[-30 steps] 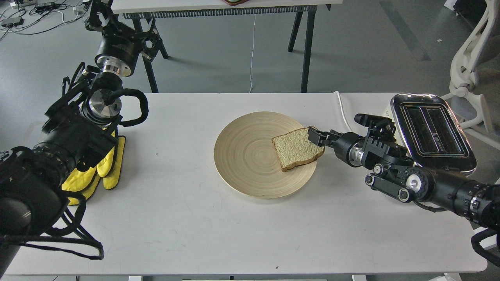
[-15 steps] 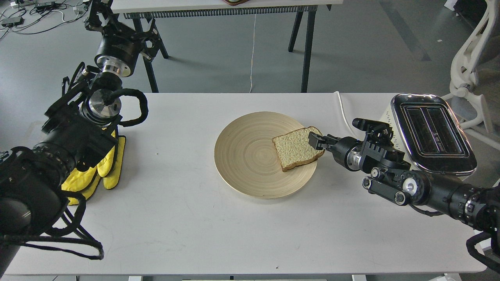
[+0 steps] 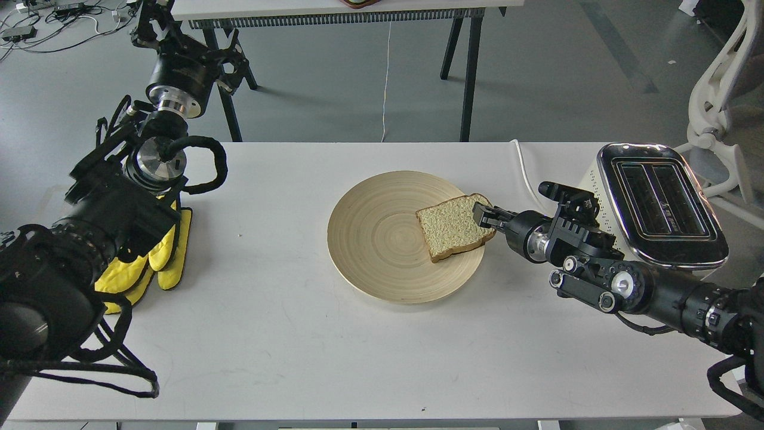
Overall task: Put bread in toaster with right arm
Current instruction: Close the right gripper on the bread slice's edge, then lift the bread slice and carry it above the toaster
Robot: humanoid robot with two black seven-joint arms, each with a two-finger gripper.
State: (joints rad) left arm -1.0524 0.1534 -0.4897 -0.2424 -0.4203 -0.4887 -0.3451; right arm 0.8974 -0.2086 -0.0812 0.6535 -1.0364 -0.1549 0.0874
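The bread (image 3: 452, 228), a pale speckled slice with a brown crust, lies on the right side of a round wooden plate (image 3: 382, 239), with its right edge over the plate's rim. My right gripper (image 3: 482, 215) comes in from the right, and its fingers look closed on the slice's right edge. The slice still rests on the plate. The toaster (image 3: 659, 203), cream-white with a chrome top and two open slots, stands at the table's right end, right behind my right arm's wrist. My left gripper (image 3: 149, 21) is raised beyond the table's far left corner, dark and wide open.
Yellow gloves (image 3: 158, 257) lie on the white table (image 3: 286, 334) at the left, under my left arm. The toaster's white cord (image 3: 525, 170) runs off the table's far edge. A second table's legs (image 3: 468, 77) and a white chair (image 3: 716, 113) stand behind.
My right gripper has slid a little down and right along the bread's right edge and its fingers have narrowed onto it. The bread, plate and left arm have not moved.
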